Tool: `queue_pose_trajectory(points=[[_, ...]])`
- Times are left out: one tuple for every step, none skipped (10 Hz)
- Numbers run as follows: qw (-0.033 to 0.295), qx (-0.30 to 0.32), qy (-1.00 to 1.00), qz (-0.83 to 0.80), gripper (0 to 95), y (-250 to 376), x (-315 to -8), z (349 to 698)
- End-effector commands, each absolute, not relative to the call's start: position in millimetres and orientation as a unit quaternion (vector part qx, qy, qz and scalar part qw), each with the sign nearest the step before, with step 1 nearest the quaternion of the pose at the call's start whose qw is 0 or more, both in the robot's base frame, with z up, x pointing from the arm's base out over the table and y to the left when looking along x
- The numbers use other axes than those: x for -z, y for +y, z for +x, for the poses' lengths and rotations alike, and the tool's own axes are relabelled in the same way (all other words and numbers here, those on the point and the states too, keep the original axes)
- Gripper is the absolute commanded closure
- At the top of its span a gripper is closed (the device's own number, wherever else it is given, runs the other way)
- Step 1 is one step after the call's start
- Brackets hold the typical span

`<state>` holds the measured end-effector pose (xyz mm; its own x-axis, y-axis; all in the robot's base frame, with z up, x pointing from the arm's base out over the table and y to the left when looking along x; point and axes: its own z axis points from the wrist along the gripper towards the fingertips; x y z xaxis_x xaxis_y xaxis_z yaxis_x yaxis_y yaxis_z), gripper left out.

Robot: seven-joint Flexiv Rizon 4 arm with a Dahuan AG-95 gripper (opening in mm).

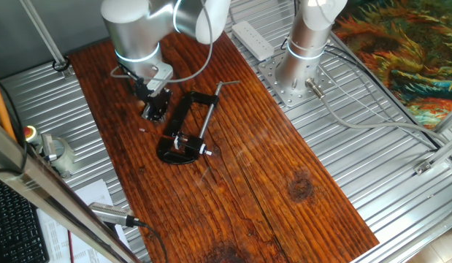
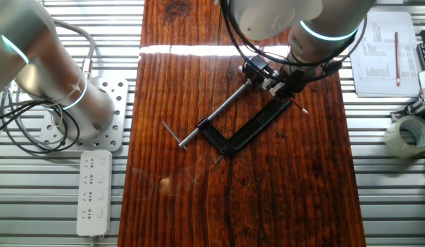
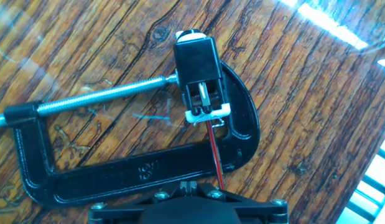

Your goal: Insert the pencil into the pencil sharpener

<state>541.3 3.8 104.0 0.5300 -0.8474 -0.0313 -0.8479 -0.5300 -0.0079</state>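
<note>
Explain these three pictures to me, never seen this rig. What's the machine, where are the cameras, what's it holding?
The machine is a pair of robot arms, one of them, with a two-finger gripper, working over a wooden table. Two pictures come from fixed cameras that look at the table from different sides. The third comes from a camera on the hand, looking along the fingers. A black C-clamp lies on the wood, and its screw rod presses a small dark block, the pencil sharpener. The gripper appears shut and empty above a thin red pencil, which points at the sharpener's white-edged end. I cannot tell whether it is in yet.
</note>
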Motion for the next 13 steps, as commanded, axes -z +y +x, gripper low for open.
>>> queue_pose_trajectory(points=[[0.009,-0.012,0.489,-0.872,95.0,3.6,-103.8,542.8],[0.009,-0.011,0.487,-0.873,95.0,3.8,-104.1,543.3],[0.010,-0.013,0.482,-0.876,95.0,4.0,-104.7,543.4],[0.009,-0.011,0.481,-0.877,95.0,4.1,-104.8,543.7],[0.009,-0.013,0.481,-0.877,95.0,4.0,-104.9,543.6],[0.012,-0.018,0.484,-0.875,95.0,4.2,-105.1,543.9],[0.009,-0.016,0.487,-0.873,95.0,4.2,-105.2,544.0],[0.011,-0.017,0.486,-0.874,95.0,4.2,-105.2,544.0],[0.022,-0.024,0.490,-0.871,95.0,4.3,-105.5,543.9],[0.030,-0.028,0.494,-0.868,95.0,4.3,-105.6,543.9],[0.043,-0.036,0.496,-0.866,95.0,4.4,-106.0,543.9],[0.052,-0.042,0.500,-0.864,95.0,4.6,-107.1,543.5],[0.052,-0.041,0.502,-0.862,95.0,4.6,-107.7,543.2]])
